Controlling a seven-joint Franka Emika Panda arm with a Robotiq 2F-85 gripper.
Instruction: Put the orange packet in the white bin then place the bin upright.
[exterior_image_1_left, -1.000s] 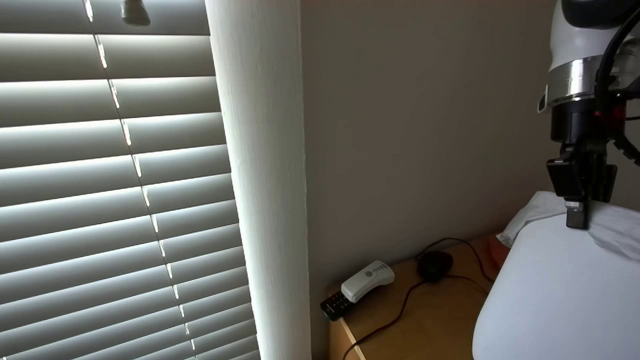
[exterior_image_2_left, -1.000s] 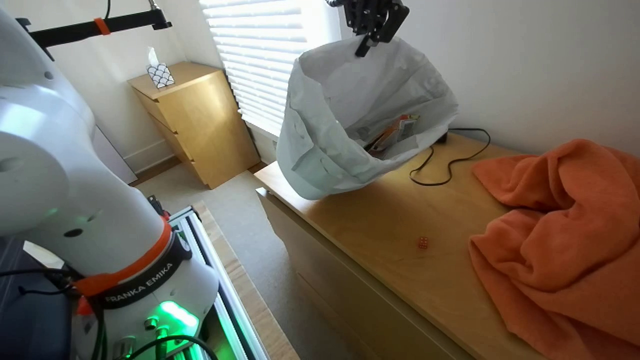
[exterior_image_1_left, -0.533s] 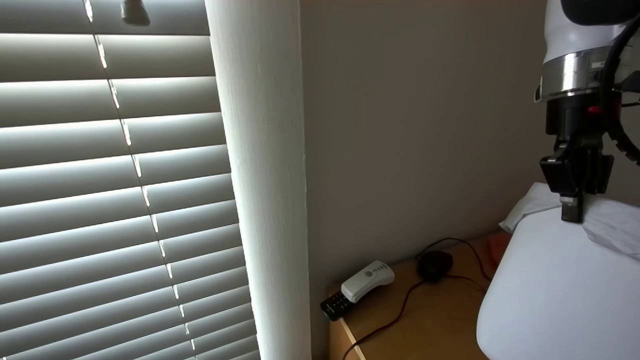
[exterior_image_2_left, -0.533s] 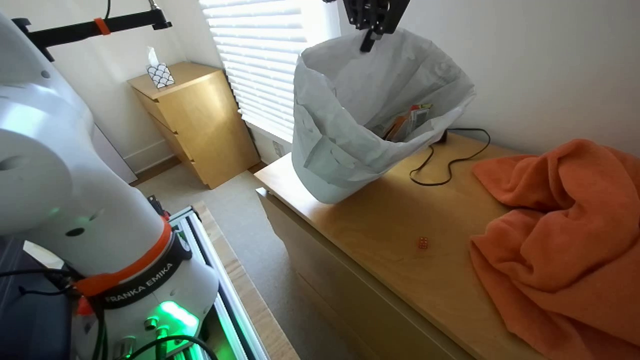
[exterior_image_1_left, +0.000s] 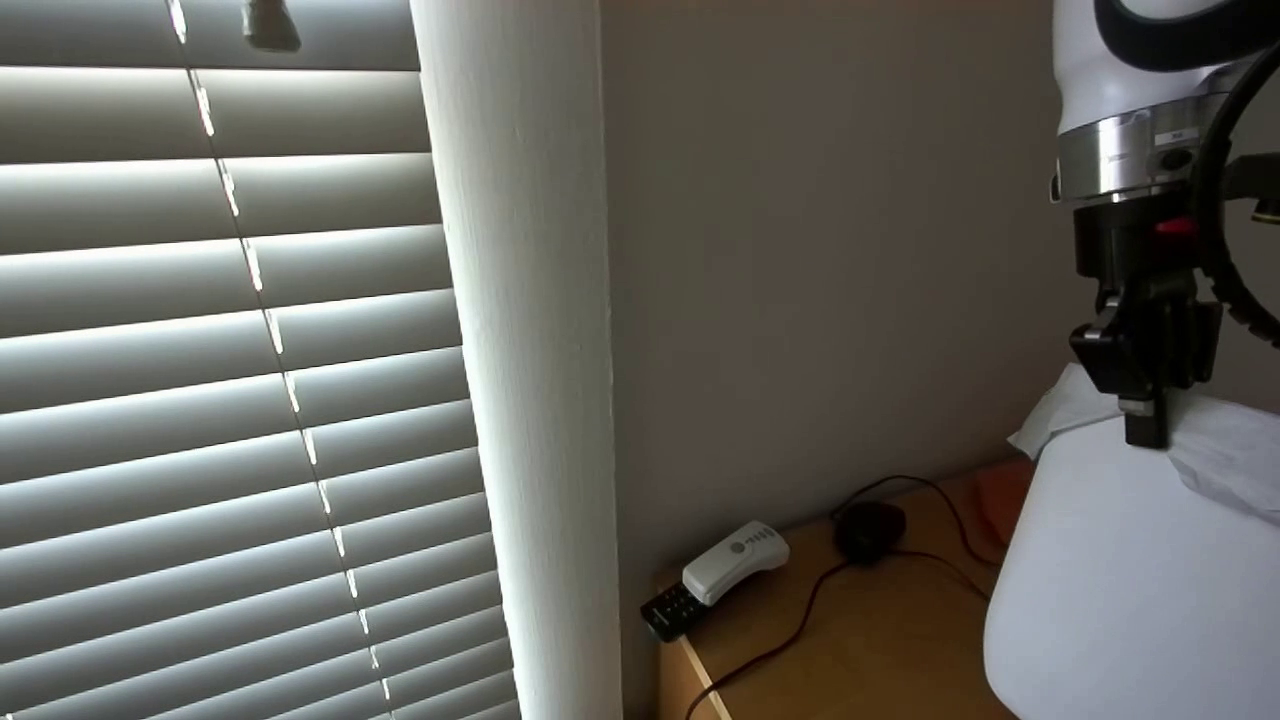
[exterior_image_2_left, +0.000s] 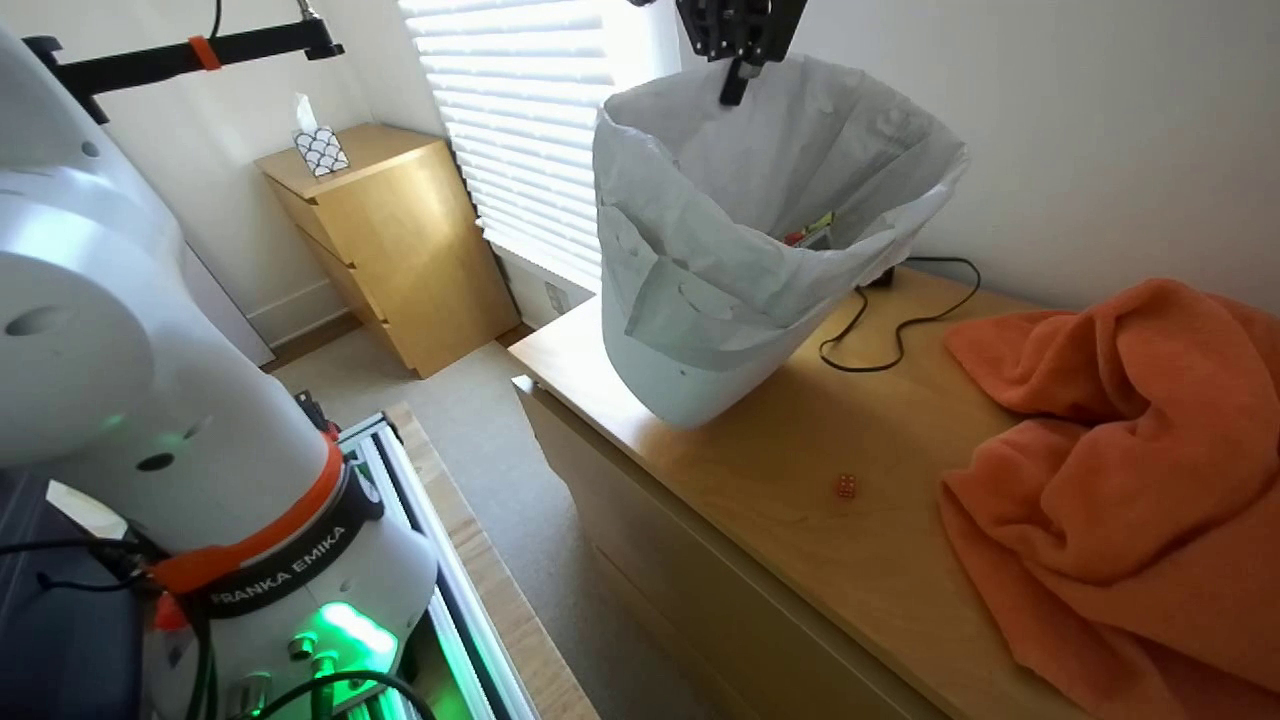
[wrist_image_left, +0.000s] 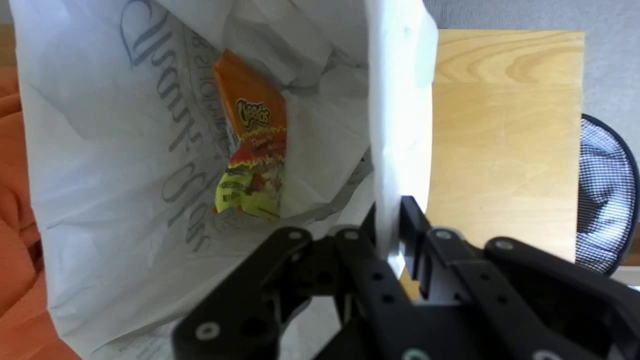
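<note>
The white bin (exterior_image_2_left: 690, 375), lined with a white plastic bag, is tilted over the wooden dresser top, its mouth leaning up and to the right in this exterior view. Its smooth side shows in an exterior view (exterior_image_1_left: 1120, 590). I cannot tell whether its base touches the wood. The orange packet (wrist_image_left: 255, 130) lies inside the bin on the liner; only its upper end (exterior_image_2_left: 815, 235) shows in an exterior view. My gripper (wrist_image_left: 391, 220) is shut on the bin's rim, one finger inside and one outside. It also shows in both exterior views (exterior_image_2_left: 738, 85) (exterior_image_1_left: 1147, 425).
An orange cloth (exterior_image_2_left: 1130, 470) lies on the right of the dresser top (exterior_image_2_left: 780, 520). A small red die (exterior_image_2_left: 847, 486) sits before the bin. A black cable (exterior_image_2_left: 900, 330) runs behind it. A white remote (exterior_image_1_left: 737, 562) and a black device (exterior_image_1_left: 868, 530) lie near the wall.
The bin has swung more upright in my grip, and its base has moved down and to the right in an exterior view. Less of the packet shows there now.
</note>
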